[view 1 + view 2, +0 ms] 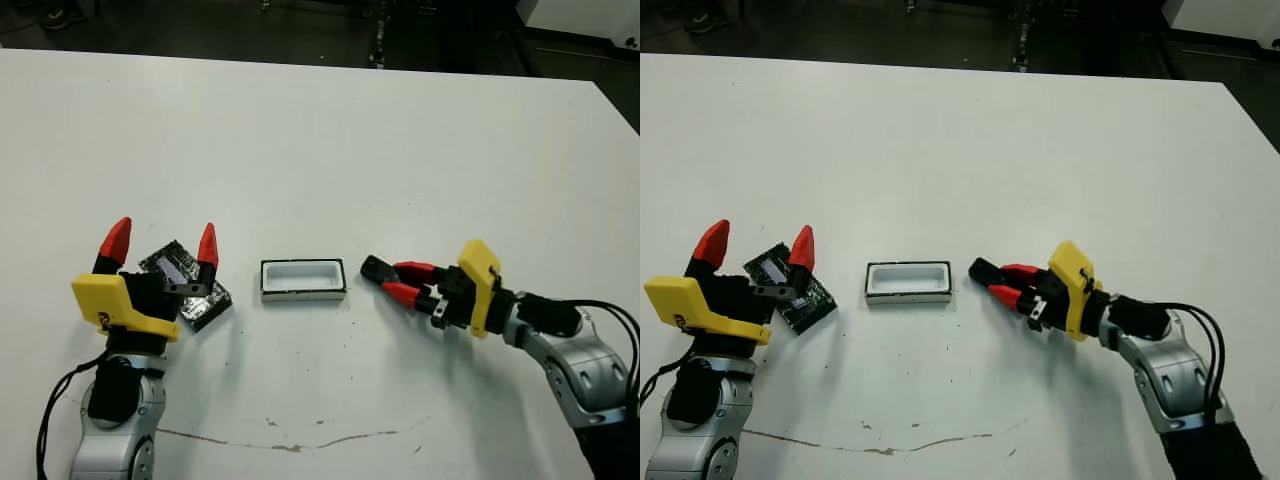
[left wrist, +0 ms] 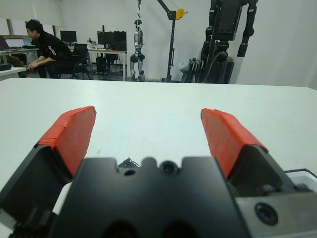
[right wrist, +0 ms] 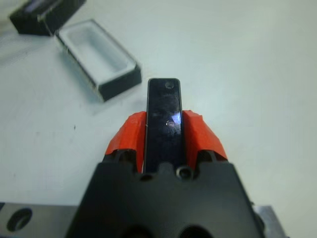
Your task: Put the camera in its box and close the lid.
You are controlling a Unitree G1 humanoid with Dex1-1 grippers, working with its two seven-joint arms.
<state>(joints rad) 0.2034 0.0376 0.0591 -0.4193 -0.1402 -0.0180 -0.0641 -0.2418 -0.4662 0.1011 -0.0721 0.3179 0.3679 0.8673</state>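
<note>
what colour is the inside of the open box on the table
White inside, with dark outer sides; the box shows this best in the right wrist view.

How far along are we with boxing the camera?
Done: the right pincer has the camera clamped between its fingers, beside the box. In hand: carrying it to the box, which is open and empty. Left: place the camera inside, then fit the lid, which lies on the table under the open left pincer.
</note>
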